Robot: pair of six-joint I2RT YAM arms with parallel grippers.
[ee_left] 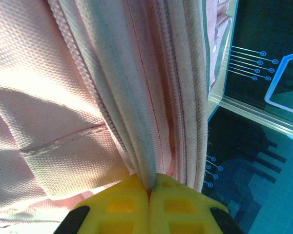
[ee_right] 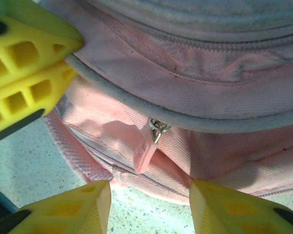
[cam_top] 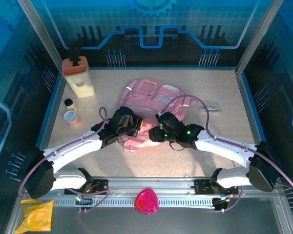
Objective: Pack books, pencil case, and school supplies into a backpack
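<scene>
1. Speckled pale counter (cam_top: 224, 97) inside blue-panelled walls; at its middle, lying flat between both arms, pink backpack (cam_top: 156, 95).
2. Clamped shut on a ridge of the backpack's zip seam: left end effector (ee_left: 149, 191), pinning the fabric in place.
3. Open and straddling the pink zip pull (ee_right: 145, 146) without touching it: right end effector (ee_right: 149, 190).
4. Step in hand, by the look of it: seizing the pull to run the zip open.
5. To do it well:
   - Centre the tab between the pads.
   - Close on the flat tab alone, not on the cloth beneath.
   - Draw along the zip line, away from the left clamp, keeping the seam taut.
   - Ease round the curve to avoid snagging.
6. Lying on the counter to the right of the backpack, not yet packed: small pale oblong item (cam_top: 212, 106).
</scene>
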